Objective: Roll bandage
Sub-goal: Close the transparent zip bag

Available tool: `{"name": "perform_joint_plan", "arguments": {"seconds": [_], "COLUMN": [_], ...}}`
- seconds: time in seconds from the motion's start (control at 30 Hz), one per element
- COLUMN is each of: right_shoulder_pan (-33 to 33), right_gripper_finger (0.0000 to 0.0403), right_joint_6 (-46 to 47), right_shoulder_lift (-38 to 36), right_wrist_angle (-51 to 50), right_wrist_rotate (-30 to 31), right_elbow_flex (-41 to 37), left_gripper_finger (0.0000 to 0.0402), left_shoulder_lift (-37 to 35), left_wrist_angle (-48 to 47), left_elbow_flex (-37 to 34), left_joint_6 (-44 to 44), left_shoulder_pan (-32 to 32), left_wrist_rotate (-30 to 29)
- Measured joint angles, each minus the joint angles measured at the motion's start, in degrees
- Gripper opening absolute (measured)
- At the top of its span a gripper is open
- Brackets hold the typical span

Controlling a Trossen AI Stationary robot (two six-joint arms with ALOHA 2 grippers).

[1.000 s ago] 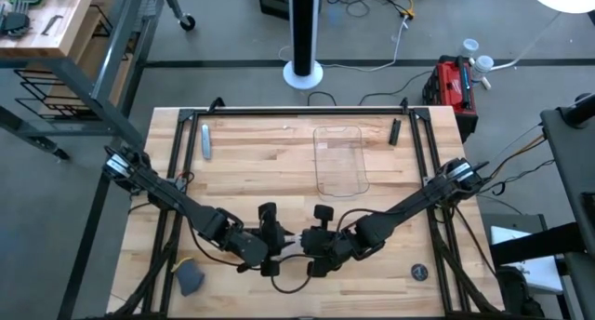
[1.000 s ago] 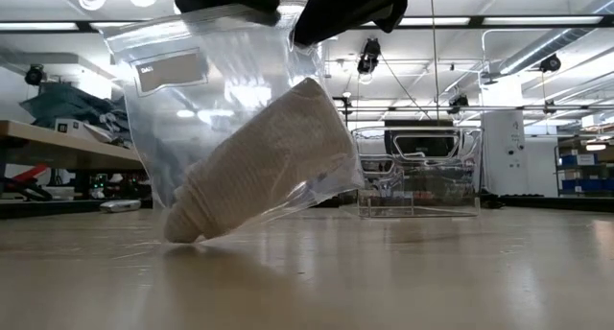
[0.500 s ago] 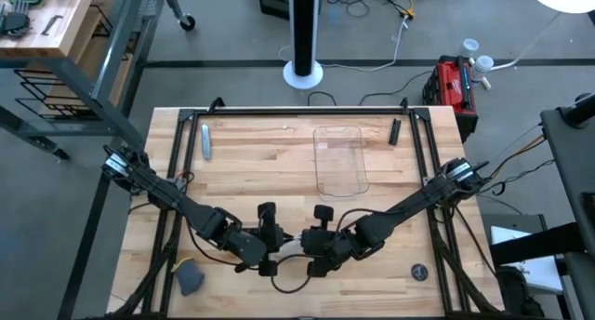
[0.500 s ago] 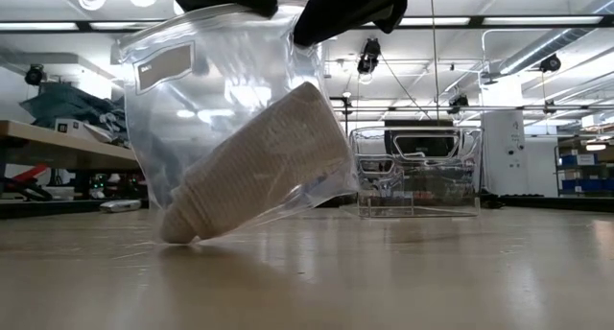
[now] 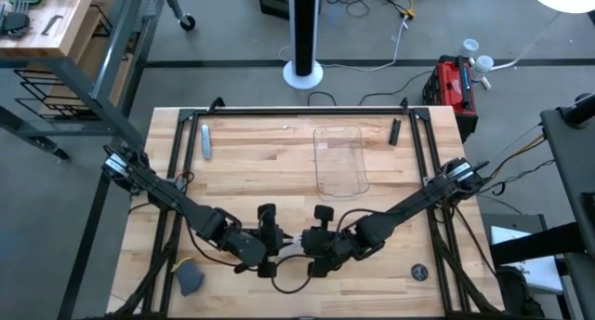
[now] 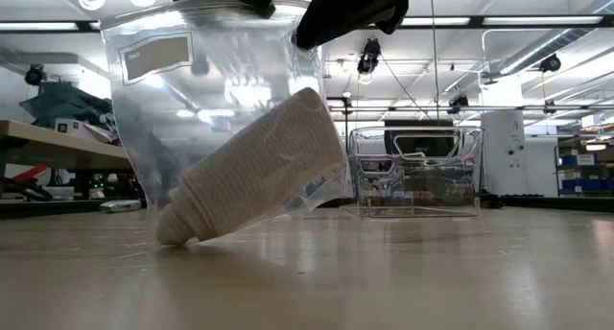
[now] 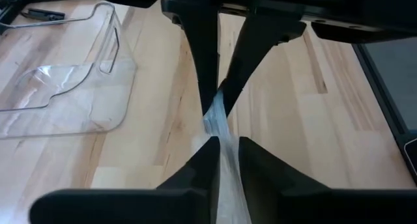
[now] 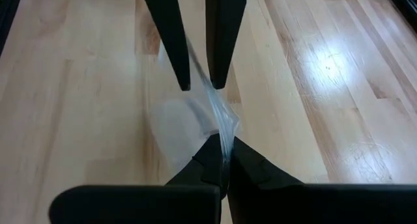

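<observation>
A clear plastic zip bag point(image 6: 192, 90) hangs near the table's front middle, and both grippers are shut on its top edge. Inside it lies the bandage point(image 6: 254, 172), a whitish rolled cylinder. The roll is tilted, with its lower end point(image 6: 177, 232) on the table through the bag. My left gripper point(image 5: 275, 255) has the left part of the top edge. My right gripper point(image 5: 310, 255) faces it from the right, fingertips close together. My left gripper pinches the bag's top edge point(image 7: 221, 129) between its two fingers, which come from the table's left and slant down. The bag hangs below them, with its bottom on the table. My right gripper pinches the same top edge point(image 8: 221, 123) from the table's right, slanting down, just opposite the left fingers. The plastic between the two holds is bunched into a narrow twist.
A clear rectangular tray point(image 5: 340, 159) stands behind the bag toward the far right. A grey strip point(image 5: 205, 140) lies at the far left and a small dark bar point(image 5: 394, 131) at the far right. A grey lump point(image 5: 191, 278) and a round dark disc point(image 5: 419, 273) lie near the front edge.
The bag's left upper corner, the one with the label, has swung up and toward the table's left, so the bag hangs more spread out. The bandage inside has shifted slightly left, and its low end stays on the table.
</observation>
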Motion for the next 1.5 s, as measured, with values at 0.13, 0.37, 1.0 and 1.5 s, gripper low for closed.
{"name": "perform_joint_plan", "arguments": {"seconds": [0.13,0.37,1.0,1.5], "right_shoulder_pan": [0.0,0.0,0.0,0.0], "right_gripper_finger": [0.0,0.0,0.0,0.0], "right_joint_6": [0.0,0.0,0.1,0.2], "right_shoulder_lift": [0.0,0.0,0.0,0.0], "right_wrist_angle": [0.0,0.1,0.2,0.1], "right_wrist_rotate": [0.0,0.0,0.0,-0.2], "right_elbow_flex": [-0.1,-0.2,-0.6,-0.8], "left_gripper_finger": [0.0017,0.0003,0.0002,0.0004], "left_shoulder_lift": [0.0,0.0,0.0,-0.7], "left_wrist_angle": [0.0,-0.4,-2.7,-5.4], "left_elbow_flex": [0.0,0.0,0.0,0.1], "left_joint_6": [0.7,1.1,-1.4,-2.8], "left_shoulder_pan": [0.0,-0.2,-1.1,-1.7], "left_wrist_rotate": [0.0,-0.1,-0.3,0.3]}}
